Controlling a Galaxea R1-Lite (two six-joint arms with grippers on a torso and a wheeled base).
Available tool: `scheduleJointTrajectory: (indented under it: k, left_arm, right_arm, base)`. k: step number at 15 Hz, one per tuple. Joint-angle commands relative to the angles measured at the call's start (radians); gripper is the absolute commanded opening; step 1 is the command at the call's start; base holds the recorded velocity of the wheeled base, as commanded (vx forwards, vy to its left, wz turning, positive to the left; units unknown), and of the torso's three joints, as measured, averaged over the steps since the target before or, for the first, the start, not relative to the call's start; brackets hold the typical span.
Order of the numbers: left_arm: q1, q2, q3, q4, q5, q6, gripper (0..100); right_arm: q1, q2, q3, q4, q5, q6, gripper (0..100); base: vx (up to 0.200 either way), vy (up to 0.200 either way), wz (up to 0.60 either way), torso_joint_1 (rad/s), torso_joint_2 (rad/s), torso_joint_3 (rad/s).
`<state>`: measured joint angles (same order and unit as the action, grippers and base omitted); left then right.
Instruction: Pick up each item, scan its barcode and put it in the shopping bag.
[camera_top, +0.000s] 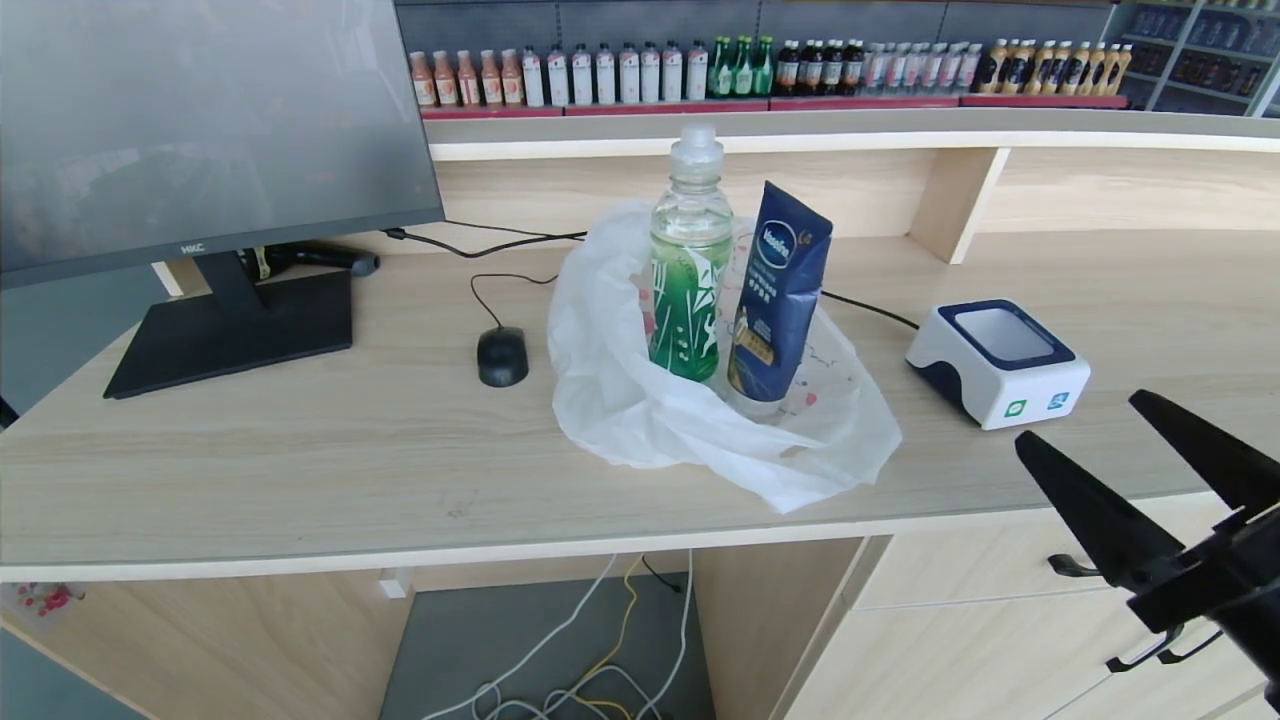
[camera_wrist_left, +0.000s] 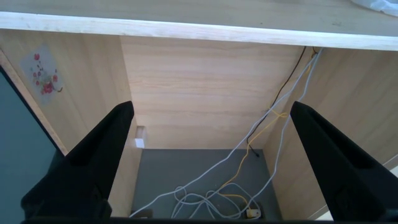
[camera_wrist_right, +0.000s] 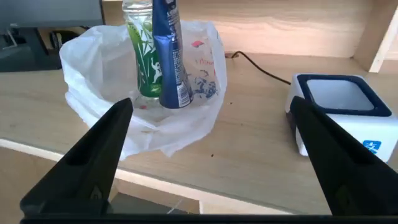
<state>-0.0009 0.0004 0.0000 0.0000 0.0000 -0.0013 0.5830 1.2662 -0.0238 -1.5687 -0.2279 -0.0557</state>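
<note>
Head view, right claw spread wide, seemingly empty

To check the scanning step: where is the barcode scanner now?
In the head view, the barcode scanner sits at the right of the counter, beside the shopping bag.

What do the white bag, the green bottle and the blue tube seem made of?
Shopping bag: probably thin, translucent plastic film; it crumples and slumps. Bottle: likely clear, glossy plastic; you see through it above the green label. Tube: seemingly soft, satin plastic; its top is crimped flat.
</note>
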Motion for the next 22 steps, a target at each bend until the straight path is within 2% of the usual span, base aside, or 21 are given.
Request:
scheduleJointTrajectory:
  k: [1, 2, 4, 7, 8, 11, 13, 14, 15, 16, 19, 20, 21, 22]
  left_arm:
    - [-0.001, 0.000, 0.000, 0.000, 0.000, 0.000, 100]
    - [-0.001, 0.000, 0.000, 0.000, 0.000, -0.002, 100]
    - [-0.001, 0.000, 0.000, 0.000, 0.000, 0.000, 100]
    - [0.001, 0.000, 0.000, 0.000, 0.000, 0.000, 100]
    - [0.001, 0.000, 0.000, 0.000, 0.000, 0.000, 100]
    - [-0.001, 0.000, 0.000, 0.000, 0.000, 0.000, 100]
    - [-0.001, 0.000, 0.000, 0.000, 0.000, 0.000, 100]
    - [0.001, 0.000, 0.000, 0.000, 0.000, 0.000, 100]
    - [0.001, 0.000, 0.000, 0.000, 0.000, 0.000, 100]
    - [-0.001, 0.000, 0.000, 0.000, 0.000, 0.000, 100]
    - [0.001, 0.000, 0.000, 0.000, 0.000, 0.000, 100]
    - [-0.001, 0.000, 0.000, 0.000, 0.000, 0.000, 100]
    - [0.001, 0.000, 0.000, 0.000, 0.000, 0.000, 100]
    - [-0.001, 0.000, 0.000, 0.002, 0.000, 0.004, 100]
  right_arm:
    - [-0.005, -0.292, 0.024, 0.073, -0.222, 0.122, 100]
    - [-0.005, -0.415, 0.024, 0.203, -0.284, 0.142, 100]
    - [0.001, -0.691, 0.022, 0.608, -0.274, 0.152, 100]
    - [0.011, -0.978, -0.065, 1.132, -0.077, 0.091, 100]
    - [0.011, -1.007, -0.084, 1.217, -0.001, 0.082, 100]
    - [0.011, -1.042, -0.028, 1.293, 0.140, 0.005, 100]
    - [0.011, -1.045, 0.008, 1.293, 0.151, -0.015, 100]
    - [0.011, -1.090, 0.022, 1.340, 0.153, -0.032, 100]
    - [0.012, -1.203, 0.022, 1.506, 0.171, -0.050, 100]
    - [0.012, -1.266, -0.004, 1.607, 0.202, -0.050, 100]
    - [-0.026, -1.208, -0.002, 1.581, 0.205, -0.042, 100]
    - [-0.077, -1.194, -0.002, 1.581, 0.203, -0.036, 100]
    - [-0.172, -1.171, -0.002, 1.581, 0.203, -0.036, 100]
    - [-0.380, -1.133, -0.002, 1.581, 0.203, -0.036, 100]
  base:
    - [0.000, 0.000, 0.00, 0.000, 0.00, 0.000]
    - [0.000, 0.000, 0.00, 0.000, 0.00, 0.000]
    - [0.000, 0.000, 0.00, 0.000, 0.00, 0.000]
    - [0.000, 0.000, 0.00, 0.000, 0.00, 0.000]
    - [0.000, 0.000, 0.00, 0.000, 0.00, 0.000]
    - [0.000, 0.000, 0.00, 0.000, 0.00, 0.000]
    - [0.000, 0.000, 0.00, 0.000, 0.00, 0.000]
    - [0.000, 0.000, 0.00, 0.000, 0.00, 0.000]
    - [0.000, 0.000, 0.00, 0.000, 0.00, 0.000]
    - [0.000, 0.000, 0.00, 0.000, 0.00, 0.000]
    - [0.000, 0.000, 0.00, 0.000, 0.00, 0.000]
    - [0.000, 0.000, 0.00, 0.000, 0.00, 0.000]
    - [0.000, 0.000, 0.00, 0.000, 0.00, 0.000]
    - [0.000, 0.000, 0.00, 0.000, 0.00, 0.000]
